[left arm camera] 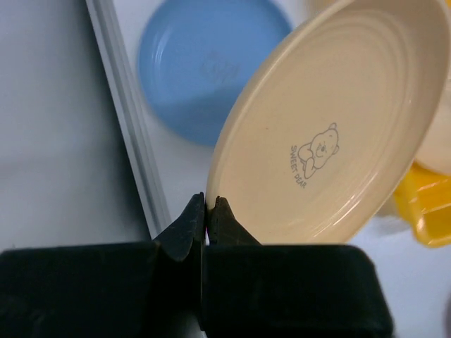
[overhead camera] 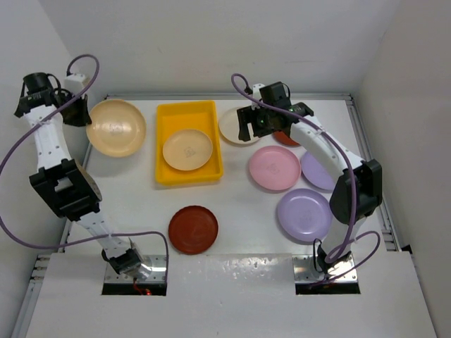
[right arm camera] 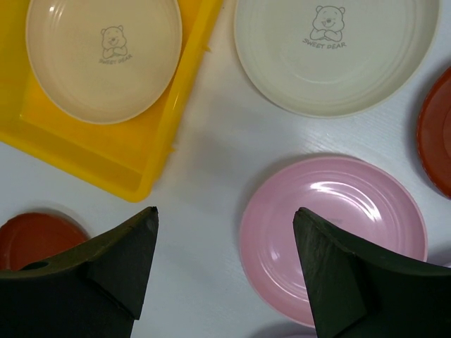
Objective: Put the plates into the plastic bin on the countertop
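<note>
Pinched tight on the thin rim of a tan-yellow plate [left arm camera: 331,120] with the left gripper [left arm camera: 208,208] — fully closed, nothing but that lip in the bite. Held tilted up on edge at the far-left side of the countertop [overhead camera: 239,211], just left of the plastic bin [overhead camera: 176,116], above a blue plate [left arm camera: 197,63] lying flat by the raised metal edge. Judging by the look: light, stiff plastic, glossy and probably slippery, not fragile. Best taken right there at the rim, since a shallow plate lying flat offers little else to grab. Could pivot or slide in a one-point pinch like this, so worth carrying slowly and level. Over on the right, spread wide and holding nothing: the right gripper [right arm camera: 225,215], hovering above the bare patch between a cream plate [right arm camera: 331,56] and a pink plate [right arm camera: 331,225]. One tan plate [overhead camera: 187,149] already down in the bin; a dark red plate [overhead camera: 193,229] and lavender plates [overhead camera: 304,215] out on the white surface. Readable print — "SWEET BEAR" under a small cartoon bear in the middle of the held plate, and the same on the cream one and the one in the bin. No other writing legible.
</note>
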### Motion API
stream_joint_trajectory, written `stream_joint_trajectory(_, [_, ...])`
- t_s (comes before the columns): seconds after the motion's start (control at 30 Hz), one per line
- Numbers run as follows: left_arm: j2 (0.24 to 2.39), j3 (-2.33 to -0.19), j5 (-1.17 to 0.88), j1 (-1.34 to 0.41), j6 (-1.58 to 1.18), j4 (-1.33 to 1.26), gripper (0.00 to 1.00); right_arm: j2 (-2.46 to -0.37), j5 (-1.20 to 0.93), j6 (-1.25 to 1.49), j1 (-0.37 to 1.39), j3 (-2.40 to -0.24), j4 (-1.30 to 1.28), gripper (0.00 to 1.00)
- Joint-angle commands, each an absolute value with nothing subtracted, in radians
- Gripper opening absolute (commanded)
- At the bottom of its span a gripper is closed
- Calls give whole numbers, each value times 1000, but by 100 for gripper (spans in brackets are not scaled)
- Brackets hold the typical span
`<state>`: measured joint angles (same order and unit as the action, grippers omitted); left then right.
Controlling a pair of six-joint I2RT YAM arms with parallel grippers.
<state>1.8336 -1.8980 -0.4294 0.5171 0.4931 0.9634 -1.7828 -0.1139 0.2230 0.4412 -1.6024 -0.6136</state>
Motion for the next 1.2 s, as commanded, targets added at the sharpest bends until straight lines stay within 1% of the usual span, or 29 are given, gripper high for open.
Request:
stream_joint_trajectory(0.0, [1795,-1971,-548,424,401,893,0,-1792,-123,207,448,-1629,-603,77])
stream_joint_trajectory(0.03, [1808,-1971,-529,352,381,878,0,-1802,-121,210,449,-1623,-601,77])
stream_joint_trajectory(0.1, [1848,-1983,-442,270,380,867,0,-1792,-118,210,445,-1621,-606,77])
stream_joint_trajectory(0.13, [1899,-1983,-408,202,380,867,0,-1790,-117,210,448,-1623,-606,77])
stream_joint_trajectory(0.23, [1972,-2002,-325,120,350,836,0,-1784,-98,206,449,-1618,-617,77])
stream_joint_trajectory(0.37, [2092,-2057,-263,54,341,836,0,-1770,-75,204,448,-1598,-620,77])
stream_joint_trajectory(0.57, [2166,-2020,-262,-26,350,836,0,-1761,-72,221,449,-1572,-615,77])
stream_joint_trajectory(0.63, [2178,-2010,-253,-26,350,836,1,-1759,-71,222,449,-1574,-618,77])
stream_joint_trajectory(0.67, [2178,-1999,-253,-26,350,836,7,-1759,-68,222,449,-1574,-621,77])
stream_joint_trajectory(0.7, [2178,-1999,-253,-26,350,836,24,-1758,-64,225,449,-1572,-618,77])
stream_joint_trajectory(0.77, [2178,-1988,-238,-26,359,847,41,-1755,-66,222,451,-1568,-621,77])
stream_joint_trajectory(0.8, [2178,-1988,-227,-26,359,847,57,-1753,-67,225,451,-1568,-618,77])
stream_joint_trajectory(0.83, [2178,-1988,-218,-26,359,857,62,-1753,-69,230,449,-1565,-617,77])
stream_joint_trajectory(0.9, [2155,-1988,-189,-26,371,857,67,-1758,-71,229,453,-1563,-615,77])
stream_joint_trajectory(1.0, [2120,-1977,-144,-15,325,857,67,-1756,-72,229,456,-1562,-609,77])
stream_joint_trajectory(1.13, [2083,-1901,-58,8,287,867,59,-1747,-64,235,465,-1540,-609,77])
stream_joint_trajectory(1.17, [2069,-1850,-49,-3,287,867,58,-1741,-66,232,466,-1536,-600,77])
